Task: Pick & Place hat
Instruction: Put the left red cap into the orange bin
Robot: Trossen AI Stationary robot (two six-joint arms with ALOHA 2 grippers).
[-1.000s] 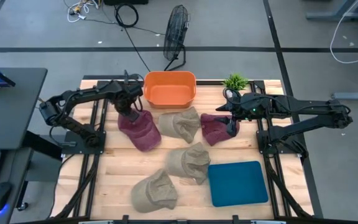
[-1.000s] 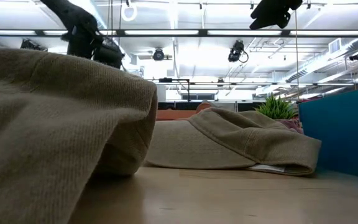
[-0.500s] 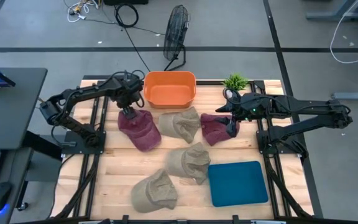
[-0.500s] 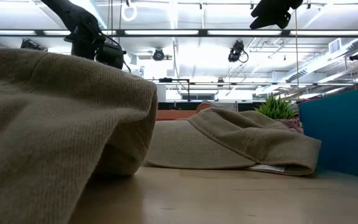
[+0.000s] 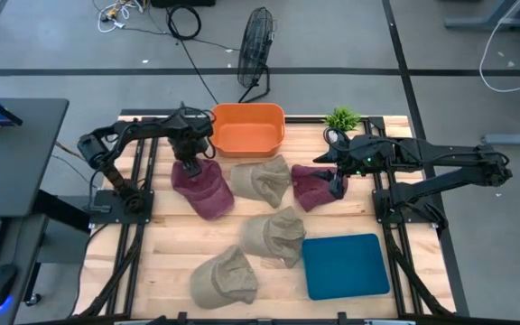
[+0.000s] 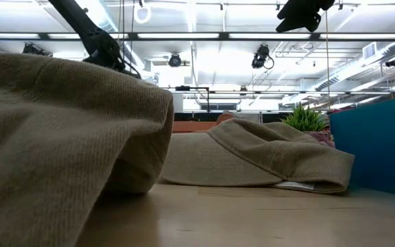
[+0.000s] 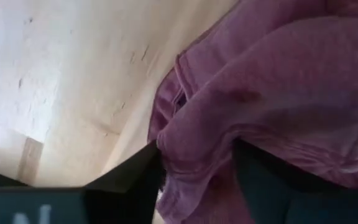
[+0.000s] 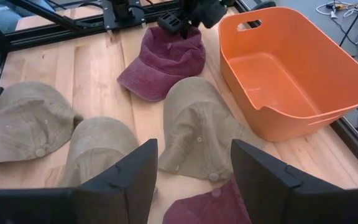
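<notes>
As left gripper [image 5: 190, 164] closes on maroon hat [image 5: 203, 189], right gripper [image 5: 332, 177] hovers open

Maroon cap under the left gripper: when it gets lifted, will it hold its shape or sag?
Probably sag. The maroon cap bunches in soft folds between the left gripper fingers, so the crown looks floppy. Its brim lies flat and likely stays stiffer. It looks light, and the fabric seems unlikely to slip.

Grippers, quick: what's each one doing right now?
Left gripper: closing on the edge of the maroon hat beside the orange bin.
Right gripper: open, empty, above a second maroon hat.
</notes>
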